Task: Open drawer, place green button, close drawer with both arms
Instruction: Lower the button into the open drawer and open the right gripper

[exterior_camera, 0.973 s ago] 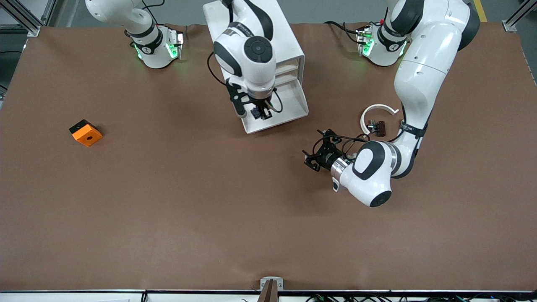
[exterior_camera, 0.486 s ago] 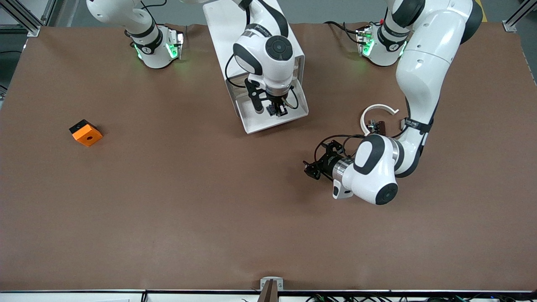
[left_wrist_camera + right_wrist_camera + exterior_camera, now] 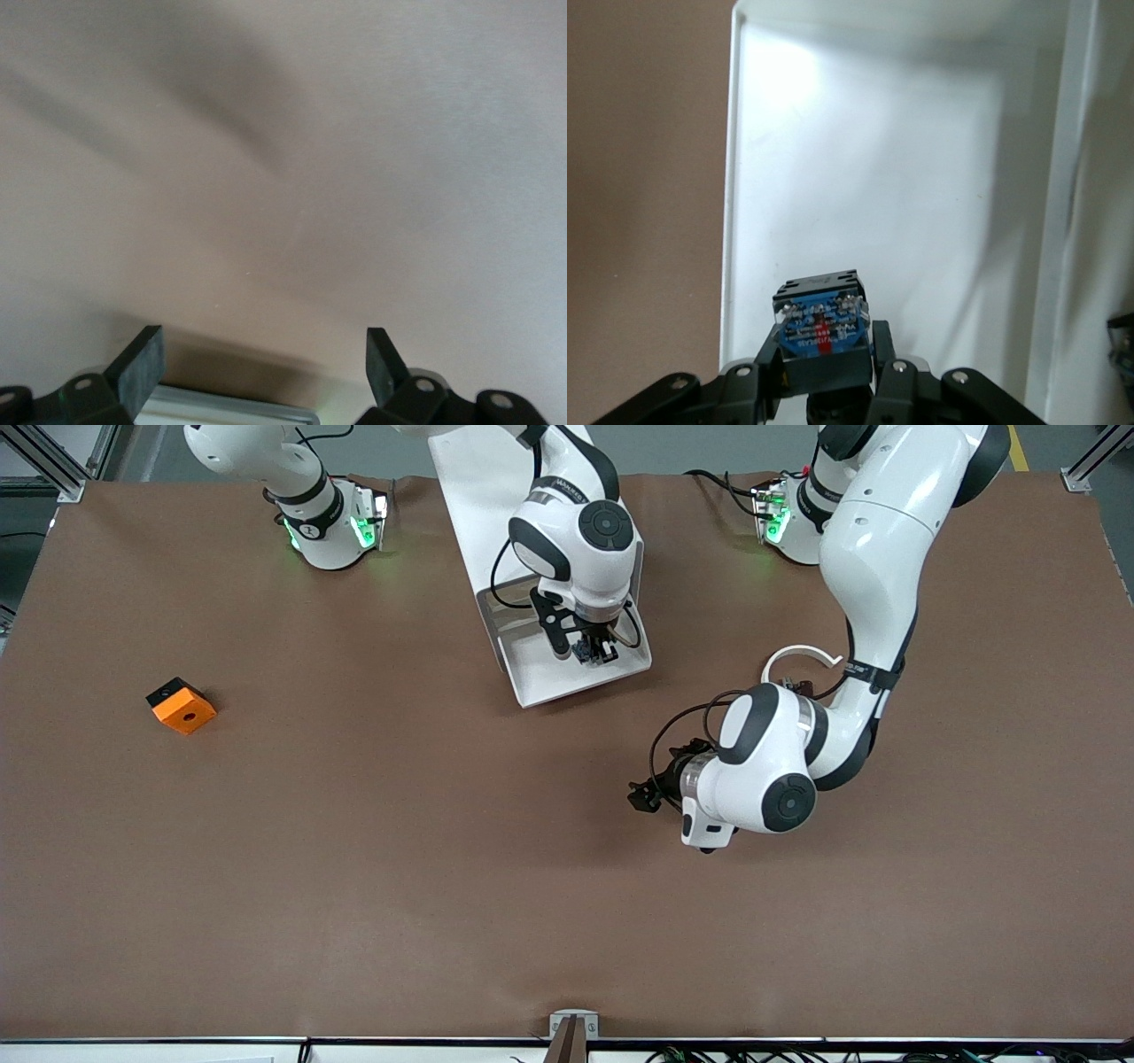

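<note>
In the front view, the right gripper point(image 3: 595, 652) hangs over the white tray of the pulled-out drawer point(image 3: 542, 680), its fingers clamped on the button point(image 3: 588, 650), a small dark part of which only the body shows here. Since 1 second ago this gripper has carried the button from the tray's front edge toward the end nearer the left arm's side and closer to the cabinet point(image 3: 485, 478). The left gripper point(image 3: 654, 791) hovers over bare table point(image 3: 354, 868), nearer the camera than the drawer, its fingers spread wide and holding nothing. Over the same second the left arm's wrist has swung round, so its gripper now sits a little lower in this view than it did. Nothing else has shifted. Counted here: 2 arms, 1 cabinet with 1 drawer open, 1 orange block with a hole point(image 3: 181, 706) well off toward the right arm's end, 1 white C-shaped ring point(image 3: 788, 661), and small dark parts point(image 3: 800, 685) just beside that ring, partly hidden by the left arm, so their number cannot be told.

The left wrist view shows that gripper's 2 fingers point(image 3: 142, 365) far apart over the brown table surface, with nothing between them.

The right wrist view shows the 2 fingers point(image 3: 893, 376) closed on the button point(image 3: 819, 326), black body with a blue label facing the camera, held above the white floor of the drawer point(image 3: 904, 177), inside its walls.
</note>
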`<state>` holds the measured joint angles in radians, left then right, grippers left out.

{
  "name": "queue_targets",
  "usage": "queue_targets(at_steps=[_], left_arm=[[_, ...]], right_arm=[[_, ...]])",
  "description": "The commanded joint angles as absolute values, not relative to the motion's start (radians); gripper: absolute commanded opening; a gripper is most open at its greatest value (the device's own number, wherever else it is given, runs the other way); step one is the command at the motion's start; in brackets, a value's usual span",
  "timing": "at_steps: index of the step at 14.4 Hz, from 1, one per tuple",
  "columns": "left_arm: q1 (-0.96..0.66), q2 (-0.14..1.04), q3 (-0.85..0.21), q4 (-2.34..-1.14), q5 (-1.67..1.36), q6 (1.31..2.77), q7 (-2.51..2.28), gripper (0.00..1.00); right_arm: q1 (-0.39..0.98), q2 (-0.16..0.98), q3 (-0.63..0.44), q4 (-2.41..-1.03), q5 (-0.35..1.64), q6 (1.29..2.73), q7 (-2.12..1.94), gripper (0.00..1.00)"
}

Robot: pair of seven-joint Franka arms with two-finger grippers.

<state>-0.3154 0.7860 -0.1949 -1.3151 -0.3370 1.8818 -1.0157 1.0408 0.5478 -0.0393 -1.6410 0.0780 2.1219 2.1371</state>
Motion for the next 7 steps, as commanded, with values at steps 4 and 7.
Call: queue_targets(at_steps=[4, 7], left_arm=[[-0.366, 0.729, -0.206, -1.358, -0.272, 1.980, -0.974, 1.00], [-0.396, 0.729, -0.206, -1.362, -0.249, 2.003, -0.973, 1.00]], right_arm=[[1.054, 0.575, -0.051, -1.592, 0.106, 2.117, 2.152, 0.00], [1.054, 0.592, -0.051, -1.585, 0.107, 2.117, 2.152, 0.00]])
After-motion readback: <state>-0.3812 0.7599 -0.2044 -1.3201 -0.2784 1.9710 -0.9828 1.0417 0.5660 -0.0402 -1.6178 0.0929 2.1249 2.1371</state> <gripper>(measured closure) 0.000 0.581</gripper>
